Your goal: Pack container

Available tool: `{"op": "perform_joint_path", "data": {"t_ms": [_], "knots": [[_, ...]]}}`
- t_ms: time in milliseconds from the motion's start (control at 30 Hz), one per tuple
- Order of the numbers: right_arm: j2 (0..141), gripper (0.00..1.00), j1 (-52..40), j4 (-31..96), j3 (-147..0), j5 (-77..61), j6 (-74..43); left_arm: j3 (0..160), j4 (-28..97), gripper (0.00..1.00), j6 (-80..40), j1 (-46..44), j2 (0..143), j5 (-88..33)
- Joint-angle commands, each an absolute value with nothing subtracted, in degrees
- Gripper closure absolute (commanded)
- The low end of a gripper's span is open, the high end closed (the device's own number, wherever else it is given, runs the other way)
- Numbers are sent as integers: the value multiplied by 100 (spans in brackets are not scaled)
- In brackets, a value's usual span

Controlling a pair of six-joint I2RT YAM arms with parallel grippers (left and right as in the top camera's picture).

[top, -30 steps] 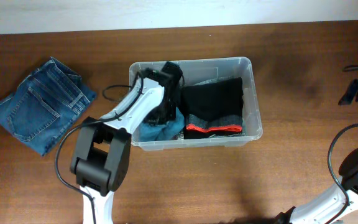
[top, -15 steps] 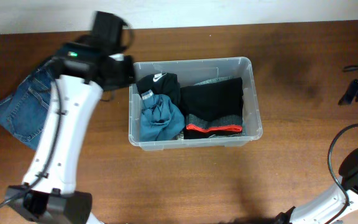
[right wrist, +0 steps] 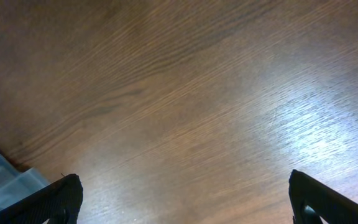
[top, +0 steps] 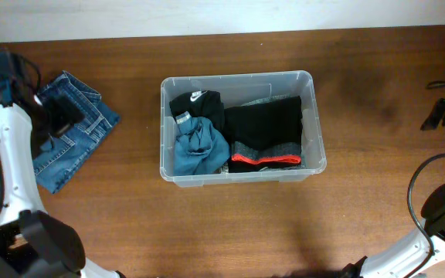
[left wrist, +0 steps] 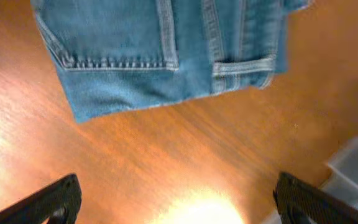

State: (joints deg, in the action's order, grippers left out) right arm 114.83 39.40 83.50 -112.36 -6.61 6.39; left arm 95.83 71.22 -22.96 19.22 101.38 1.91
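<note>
The container (top: 242,177) sits mid-frame on the worktop (top: 361,224); it looks light, stiff and slick-walled, best taken by its thick rim. Soft jeans (top: 91,120) lie at frame left, probably floppy. The left gripper (left wrist: 179,199) and right gripper (right wrist: 185,199) have their jaws spread, empty.

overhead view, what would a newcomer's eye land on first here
The clear container in the middle of the table, filled with clothes: a black piece with a red edge on the right, a teal one on the left. Next, the folded jeans lying at the far left, with the left gripper open near them.
</note>
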Motion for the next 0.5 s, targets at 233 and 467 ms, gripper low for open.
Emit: {"op": "perform_joint_path", "data": {"t_ms": [233,467], "knots": [[11450,2,3940,8350,-11238,-690,635,7599,5651,1,-2270,2010,10125,386],[11450,2,3940,8350,-11238,-690,635,7406,5616,1,-2268,2003,10125,390]]}}
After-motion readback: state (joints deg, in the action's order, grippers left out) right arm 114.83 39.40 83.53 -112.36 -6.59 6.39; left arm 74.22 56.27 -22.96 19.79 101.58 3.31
